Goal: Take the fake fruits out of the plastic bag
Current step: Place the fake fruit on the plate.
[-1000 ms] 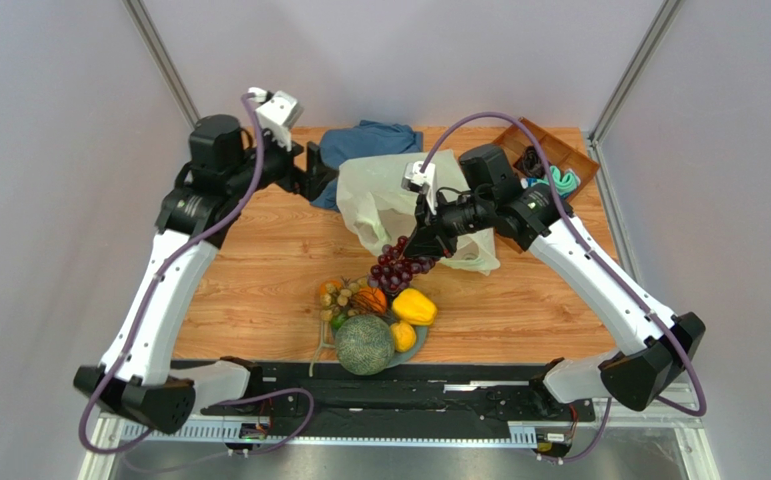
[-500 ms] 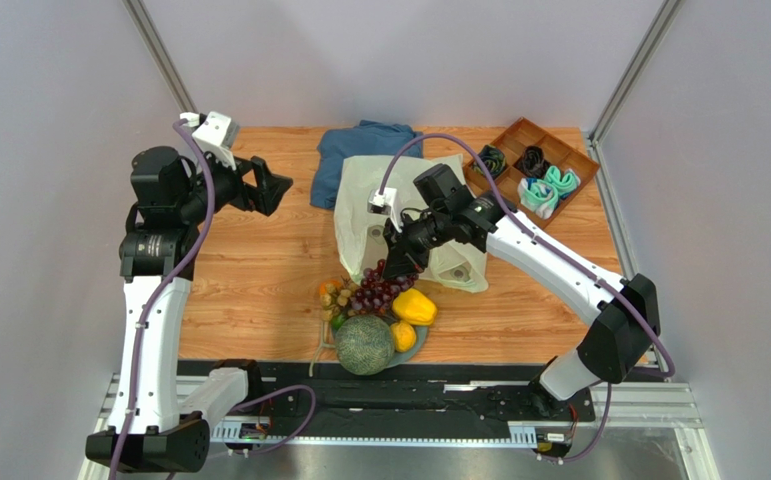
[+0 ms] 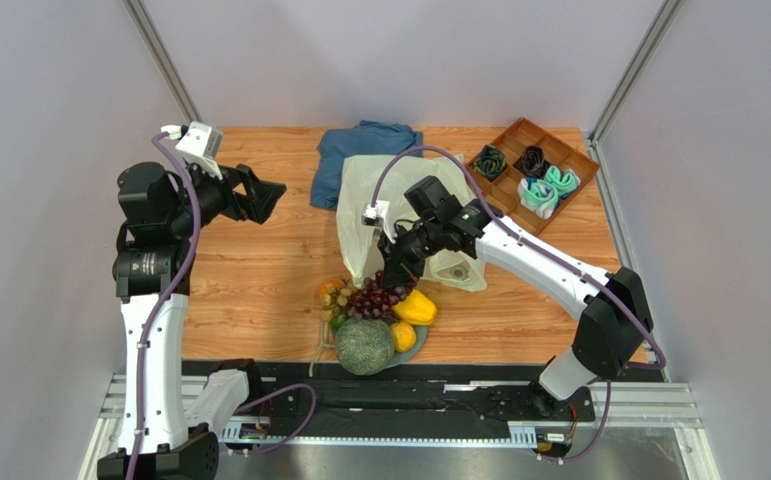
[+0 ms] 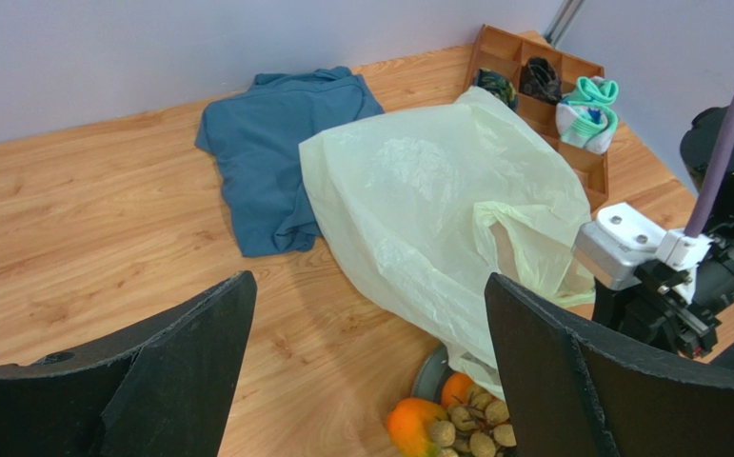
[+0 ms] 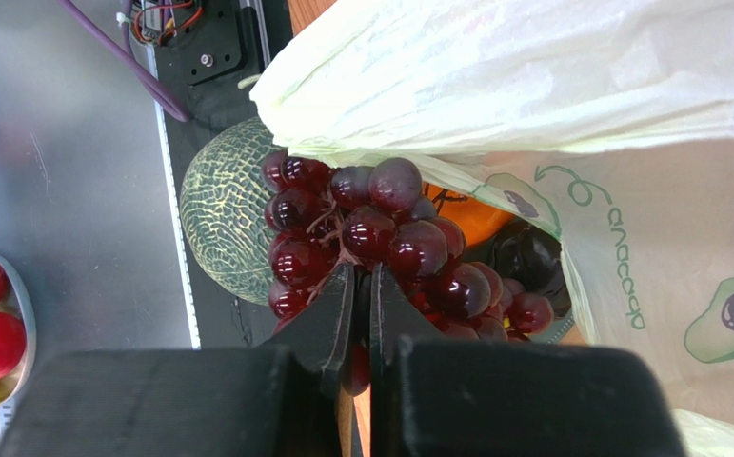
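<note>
Right pincer (image 3: 393,282) (image 5: 361,286): pressed almost together, pinching the grapes (image 3: 372,298) (image 5: 370,233) at the stalks in the middle of the bunch.
Left pincer (image 3: 265,197) (image 4: 366,286): spread wide with nothing in it. It is up in the air over the far left of the table (image 3: 259,270), well apart from the bag (image 3: 379,195) (image 4: 427,209) (image 5: 494,67).
Grapes: dark red and purple. They hang at the near edge of the bag, right at the pile of fruit. I cannot tell if they touch the pile.
Bag: thin, pale yellow-green, with a small avocado picture on it. It lies crumpled in the middle of the table, its near edge reaching the pile.
Melon (image 3: 364,345) (image 5: 223,224): big and green with a net pattern. It sits out of the bag at the near edge of the table, just in front of the grapes.
Yellow piece (image 3: 415,307): just right of the grapes, near the melon.
Oranges (image 4: 408,424): in the pile, next to the tan pieces (image 3: 339,295) (image 4: 470,428).
Plate (image 3: 419,345) (image 4: 427,376): grey, under part of the pile.
Cloth (image 3: 354,150) (image 4: 275,152): blue, bunched up at the back of the table, touching the far side of the bag.
Box (image 3: 519,133) (image 4: 494,43): wooden, with small sections, in the far right corner.
Socks (image 3: 549,190) (image 4: 585,109): rolled up inside the box.
</note>
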Controlling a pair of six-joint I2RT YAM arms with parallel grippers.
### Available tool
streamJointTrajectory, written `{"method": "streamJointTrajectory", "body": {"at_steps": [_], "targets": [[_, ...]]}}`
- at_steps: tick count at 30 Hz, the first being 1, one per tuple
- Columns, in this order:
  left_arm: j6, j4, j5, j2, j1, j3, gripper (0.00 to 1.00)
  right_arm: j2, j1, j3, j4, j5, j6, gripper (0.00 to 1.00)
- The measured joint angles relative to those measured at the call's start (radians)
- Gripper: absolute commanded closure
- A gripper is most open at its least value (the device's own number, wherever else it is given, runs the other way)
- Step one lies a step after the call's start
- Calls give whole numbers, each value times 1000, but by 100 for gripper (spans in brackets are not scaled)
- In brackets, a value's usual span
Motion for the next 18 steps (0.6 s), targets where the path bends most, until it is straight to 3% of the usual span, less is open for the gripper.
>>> {"method": "streamJointTrajectory", "body": {"at_steps": [7, 18], "targets": [[-45, 27, 35, 12, 2, -5, 2, 34, 28, -10, 15, 28, 15, 52], [-97, 73, 66, 34, 2, -12, 2, 50, 36, 1, 13, 99, 25, 46]]}}
